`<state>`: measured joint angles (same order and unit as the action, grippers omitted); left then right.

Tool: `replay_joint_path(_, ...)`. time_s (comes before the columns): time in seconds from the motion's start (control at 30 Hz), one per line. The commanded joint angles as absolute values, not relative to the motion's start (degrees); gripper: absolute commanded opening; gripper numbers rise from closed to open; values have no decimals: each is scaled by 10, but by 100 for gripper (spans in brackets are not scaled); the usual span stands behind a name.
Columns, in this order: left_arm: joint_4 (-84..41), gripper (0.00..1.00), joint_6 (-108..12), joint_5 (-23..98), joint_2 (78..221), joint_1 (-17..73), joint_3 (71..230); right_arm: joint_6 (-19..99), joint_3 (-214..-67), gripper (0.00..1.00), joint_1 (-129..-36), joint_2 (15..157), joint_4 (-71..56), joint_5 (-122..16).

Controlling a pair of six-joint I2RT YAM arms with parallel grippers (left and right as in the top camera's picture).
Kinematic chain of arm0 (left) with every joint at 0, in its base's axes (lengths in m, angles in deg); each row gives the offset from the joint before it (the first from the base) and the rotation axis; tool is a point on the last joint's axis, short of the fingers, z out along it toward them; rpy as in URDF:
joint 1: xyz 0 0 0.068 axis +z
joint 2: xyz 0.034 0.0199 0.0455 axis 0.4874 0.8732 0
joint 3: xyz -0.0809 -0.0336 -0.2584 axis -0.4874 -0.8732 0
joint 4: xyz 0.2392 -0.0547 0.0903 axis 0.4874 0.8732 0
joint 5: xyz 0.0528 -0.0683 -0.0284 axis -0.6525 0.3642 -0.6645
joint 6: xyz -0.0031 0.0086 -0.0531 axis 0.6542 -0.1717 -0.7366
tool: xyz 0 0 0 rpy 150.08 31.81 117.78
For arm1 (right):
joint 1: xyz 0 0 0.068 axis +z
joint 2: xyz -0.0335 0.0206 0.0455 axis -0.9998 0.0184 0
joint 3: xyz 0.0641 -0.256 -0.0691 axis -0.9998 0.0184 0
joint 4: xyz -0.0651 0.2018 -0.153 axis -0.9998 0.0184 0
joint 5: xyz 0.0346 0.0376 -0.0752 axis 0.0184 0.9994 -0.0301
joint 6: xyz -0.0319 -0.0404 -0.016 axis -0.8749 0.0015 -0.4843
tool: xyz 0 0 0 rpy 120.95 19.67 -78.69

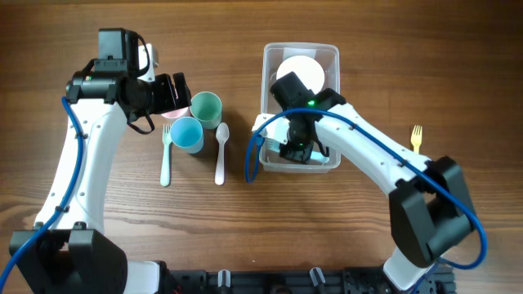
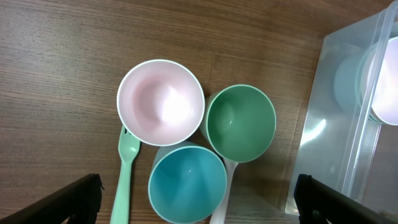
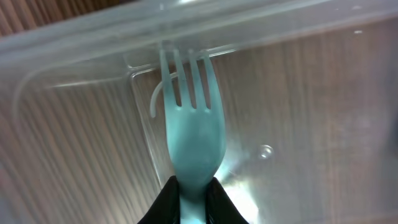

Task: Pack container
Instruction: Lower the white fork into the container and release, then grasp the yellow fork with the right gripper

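Hovering at the upper left of the overhead view, the left hand (image 1: 178, 91) has its fingers spread wide and holds nothing above the pink bowl (image 2: 160, 102), green cup (image 2: 241, 121) and blue cup (image 2: 188, 183), which crowd rim to rim on the bench (image 1: 245, 229); closing on one would likely shove its neighbours. Right of centre sits the container (image 1: 301, 47), and at its lower end the right hand (image 3: 191, 202) pinches a teal fork (image 3: 189, 124) whose tines seem to meet the clear wall. Pushing further could jam the tines, drag the tub, or twist the fork in the grip.
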<state>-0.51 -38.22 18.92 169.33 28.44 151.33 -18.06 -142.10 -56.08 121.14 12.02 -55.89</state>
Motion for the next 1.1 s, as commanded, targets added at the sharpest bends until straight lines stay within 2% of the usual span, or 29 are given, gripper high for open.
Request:
replay_joint_path(0.0,-6,100,-373,186,1697,288,1523,-204,-1417,4,-560,1233,119,-543)
replay_joint_path(0.03,-6,100,-373,186,1697,288,1523,-202,-1420,5,-560,1230,120,-548)
replay_joint_path(0.07,-6,100,-373,186,1697,288,1523,-196,-1427,35,-560,1225,121,-558)
replay_joint_path(0.17,-6,100,-373,186,1697,288,1523,-153,-1464,33,-560,1188,130,-572)
replay_joint_path(0.2,-6,100,-373,186,1697,288,1523,-136,-1477,35,-561,1169,130,-572)
replay_joint_path(0.23,-6,100,-373,186,1697,288,1523,-119,-1490,43,-561,1148,130,-572)
replay_joint_path(0.3,-6,100,-373,186,1697,288,1523,-16,-1536,45,-571,1082,130,-572)
replay_joint_path(0.33,-6,100,-373,186,1697,288,1523,73,-1554,48,-588,1043,130,-572)
replay_joint_path(0.4,-6,100,-373,186,1697,288,1523,206,-1562,60,-651,969,132,-571)
replay_joint_path(0.43,-6,100,-373,186,1697,288,1523,238,-1562,63,-684,949,138,-572)
replay_joint_path(0.57,-6,100,-373,186,1697,288,1523,302,-1539,63,-932,931,212,-572)
replay_joint_path(0.67,-6,100,-373,186,1697,288,1523,302,-1482,65,-1031,971,187,-571)
replay_joint_path(0.8,-6,100,-373,186,1697,288,1523,294,-1442,70,-1085,1083,139,-571)
replay_joint_path(0.9,-6,100,-373,186,1697,288,1523,222,-1442,65,-1087,1186,141,-573)
replay_joint_path(1.03,-6,100,-373,186,1697,288,1523,215,-1442,65,-1087,1269,145,-631)
replay_joint_path(1.07,-6,100,-373,186,1697,288,1523,215,-1442,63,-1087,1286,145,-643)
